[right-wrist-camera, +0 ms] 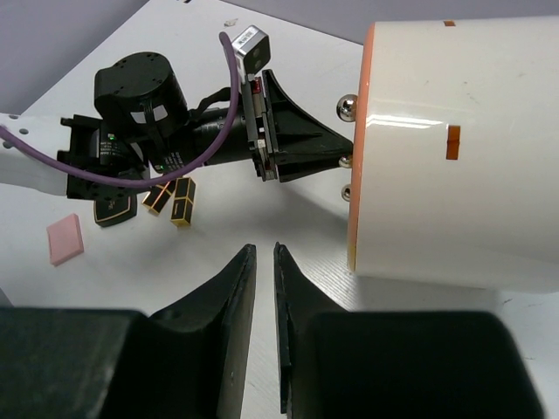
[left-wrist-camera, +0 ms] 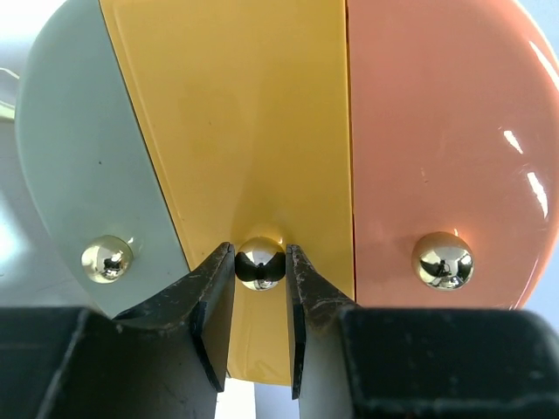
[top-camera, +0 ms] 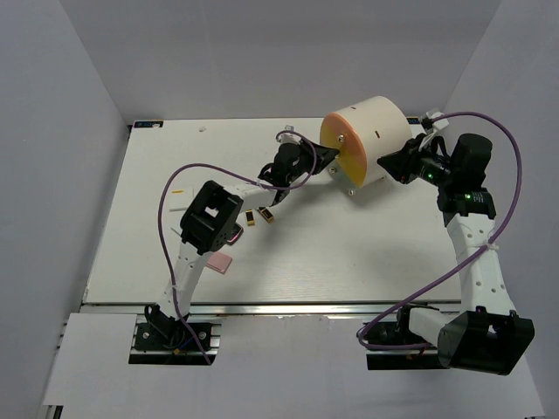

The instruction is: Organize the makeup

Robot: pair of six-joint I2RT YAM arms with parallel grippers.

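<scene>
My left gripper (top-camera: 334,155) is at the face of the cream cylinder (top-camera: 377,129). In the left wrist view its jaws (left-wrist-camera: 260,255) are shut on the middle gold knob (left-wrist-camera: 259,264) of the yellow drawer front (left-wrist-camera: 244,131), between the grey (left-wrist-camera: 79,157) and orange (left-wrist-camera: 437,131) fronts. My right gripper (top-camera: 383,162) is beside the cylinder's side, shut and empty (right-wrist-camera: 265,250). Two black-and-gold lipstick tubes (top-camera: 258,216) (right-wrist-camera: 172,200) lie on the table. The flat pink square (top-camera: 223,262) (right-wrist-camera: 65,238) lies nearer. A black square compact (right-wrist-camera: 113,208) shows partly under the left arm. The discs are out of view.
The cylinder (right-wrist-camera: 463,148) lies on its side at the back right of the white table (top-camera: 349,253). Purple cables (top-camera: 166,201) loop over both arms. Grey walls close in the back and sides. A small yellow mark (top-camera: 177,190) is at the left.
</scene>
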